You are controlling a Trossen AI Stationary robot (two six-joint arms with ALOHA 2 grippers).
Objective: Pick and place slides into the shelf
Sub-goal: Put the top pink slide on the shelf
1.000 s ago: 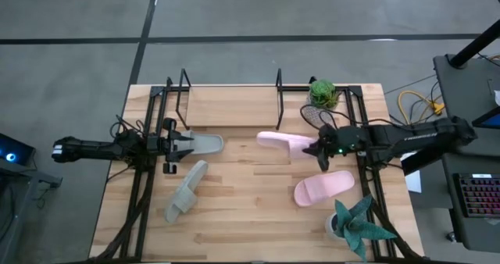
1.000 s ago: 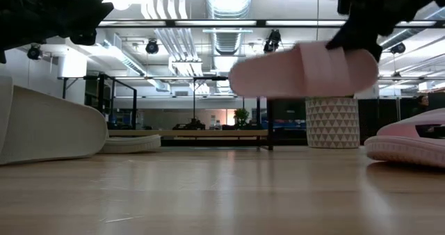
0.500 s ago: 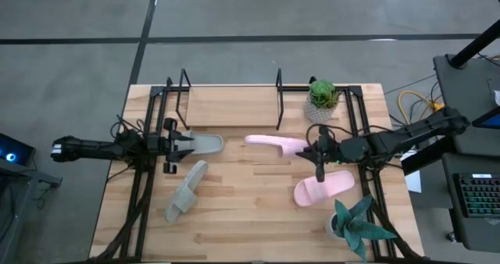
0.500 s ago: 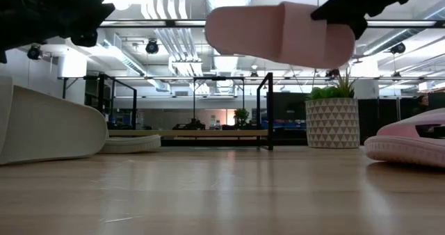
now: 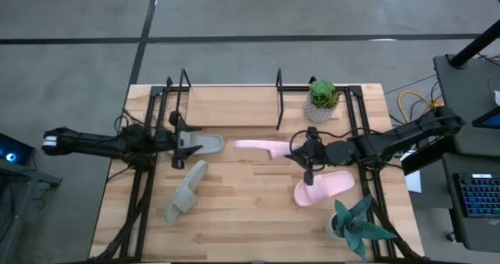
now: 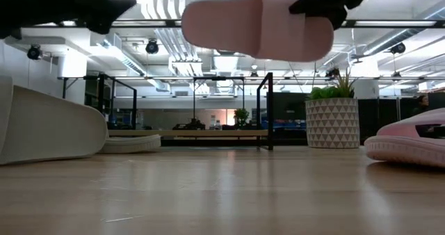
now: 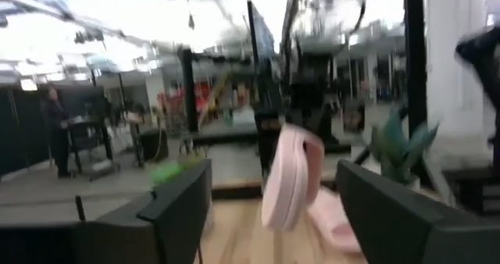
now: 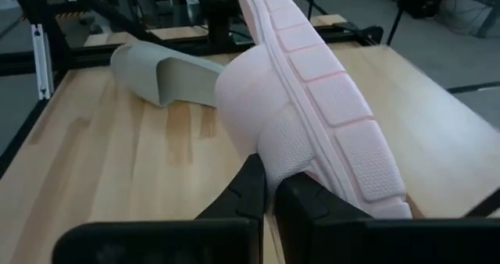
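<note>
My right gripper [image 5: 306,154] is shut on a pale pink slide [image 5: 262,146], held in the air over the table's middle, in front of the shelf [image 5: 234,104]. The other pink slide [image 5: 322,187] lies on the table below the right arm. One grey-green slide [image 5: 209,144] lies at mid-left, another [image 5: 186,190] nearer the front. My left gripper [image 5: 187,144] is open above the strap end of the farther grey-green slide, with nothing between its fingers [image 7: 183,205]. My right gripper pinches the pink slide between its two shut fingers where the strap's edge meets the footbed [image 8: 281,151]. The fingers come from the table's right, slanting slightly down. The slide is lifted clear, turned on its side with its ribbed sole [image 8: 328,100] showing, and points toward the table's left.
A potted plant [image 5: 323,96] stands at the shelf's right end. A second plant [image 5: 355,225] is at the near right corner. Black frame rails [image 5: 141,194] run along both table sides. Bare wood lies at the front middle.
My right gripper has carried the pink slide toward the table's left and a little up. It has rolled, so the slide now stands on its edge. My left gripper has moved toward the table's right, over the farther grey-green slide, which has stayed in place.
</note>
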